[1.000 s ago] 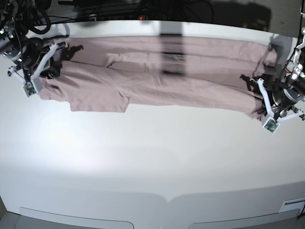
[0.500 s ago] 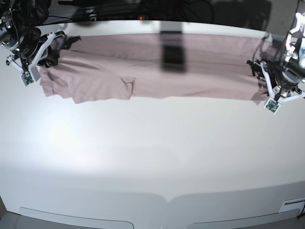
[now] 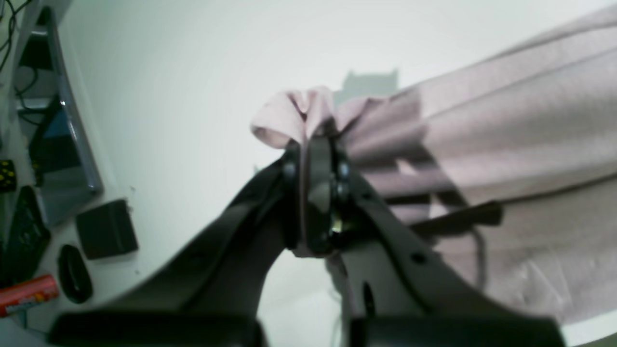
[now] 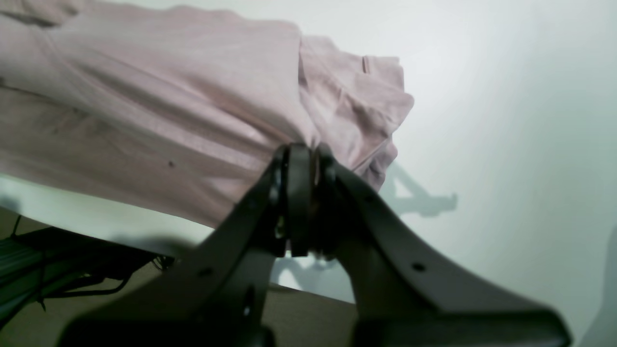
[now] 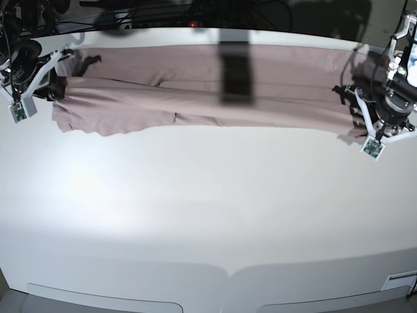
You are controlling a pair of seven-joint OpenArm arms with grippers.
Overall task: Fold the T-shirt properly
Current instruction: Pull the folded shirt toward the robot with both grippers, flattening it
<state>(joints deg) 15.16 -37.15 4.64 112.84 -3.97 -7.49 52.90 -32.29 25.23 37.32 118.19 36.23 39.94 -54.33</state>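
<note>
The dusty pink T-shirt (image 5: 195,88) is stretched wide across the far part of the white table (image 5: 208,215), held up at both ends. My left gripper (image 5: 352,104), at the right of the base view, is shut on a bunched edge of the T-shirt (image 3: 506,120); the left wrist view shows its tips (image 3: 313,149) pinching the fabric. My right gripper (image 5: 62,75), at the left of the base view, is shut on the other end. The right wrist view shows its tips (image 4: 306,159) clamping the T-shirt (image 4: 168,111), with a sleeve hanging beside them.
Cables and dark equipment (image 5: 163,13) line the table's far edge. A dark vertical shadow band (image 5: 236,68) crosses the shirt's middle. In the left wrist view, a laptop-like device (image 3: 58,125), a black box (image 3: 106,229), a black mouse (image 3: 74,274) and a red tube (image 3: 26,294) lie off the table.
Both grippers have moved toward the far edge and further apart with the shirt in them. The shirt is pulled tauter, and its near edge has drawn back from the table's middle.
</note>
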